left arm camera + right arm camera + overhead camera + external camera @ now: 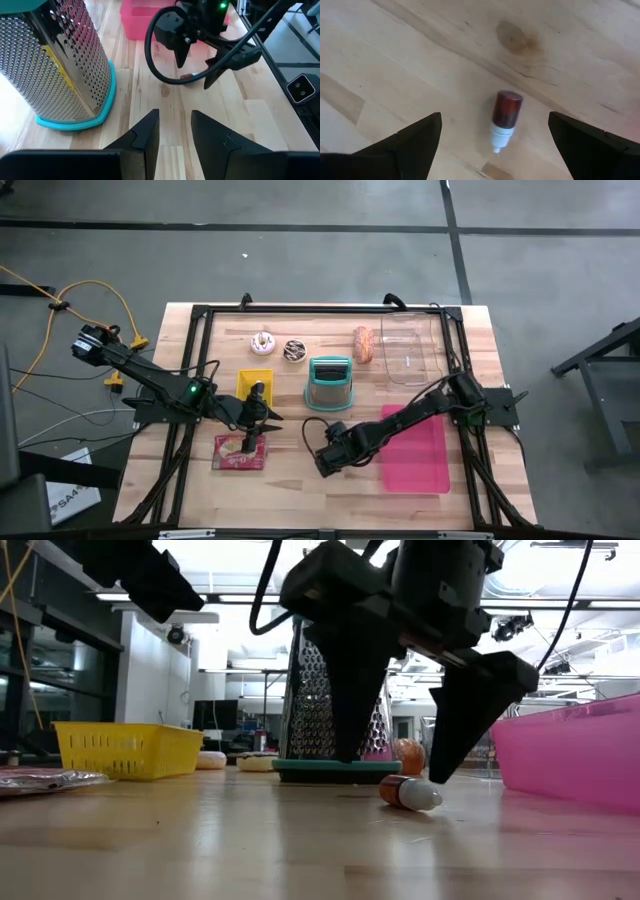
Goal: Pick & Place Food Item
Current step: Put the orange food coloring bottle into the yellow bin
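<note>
A small bottle (505, 118) with a dark red body and white nozzle lies on its side on the bare wood, directly under the right gripper (495, 137), roughly midway between its two wide-spread fingers (415, 140). In the low view it rests on the table (250, 840) just below and between the fingertips, apparently untouched, though contact is hard to rule out there.

The main risk is rolling: the bottle is round and lying flat, so if one finger reaches it before the other it could be nudged away rather than pinched. A shallow grip could also squirt it out sideways, and too deep a descent would drive the fingertips into the wood.

Beyond the gripper stands the grater (325, 710), with the pink tray (570, 755) to its other side. The left gripper (175, 132) waits near the grater, fingers narrowly parted and empty.
</note>
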Controlling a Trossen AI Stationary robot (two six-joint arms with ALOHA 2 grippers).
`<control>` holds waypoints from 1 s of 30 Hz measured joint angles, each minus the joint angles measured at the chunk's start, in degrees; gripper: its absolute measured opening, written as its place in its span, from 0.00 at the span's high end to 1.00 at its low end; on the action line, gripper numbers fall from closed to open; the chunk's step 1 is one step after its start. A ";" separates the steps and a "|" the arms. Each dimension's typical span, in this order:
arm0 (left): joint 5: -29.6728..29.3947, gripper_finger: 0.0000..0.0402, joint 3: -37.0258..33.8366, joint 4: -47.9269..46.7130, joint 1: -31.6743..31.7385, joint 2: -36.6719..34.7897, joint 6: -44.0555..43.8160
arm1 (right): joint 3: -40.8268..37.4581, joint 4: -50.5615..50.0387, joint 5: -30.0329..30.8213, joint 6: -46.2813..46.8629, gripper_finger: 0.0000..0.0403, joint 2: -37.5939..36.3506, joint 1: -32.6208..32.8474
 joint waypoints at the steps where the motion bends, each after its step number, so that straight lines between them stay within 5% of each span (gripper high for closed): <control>1: 0.01 0.73 0.00 0.01 0.00 0.00 0.01 | 0.00 -0.16 -0.03 -0.01 0.11 0.00 0.00; 23: 0.01 0.73 0.00 1.35 0.00 0.01 0.01 | 0.00 -1.19 0.25 -1.50 0.12 0.00 0.00; 30: -0.01 0.73 0.00 1.35 0.00 0.02 -0.01 | 0.00 -1.17 0.17 -2.42 0.22 0.00 0.04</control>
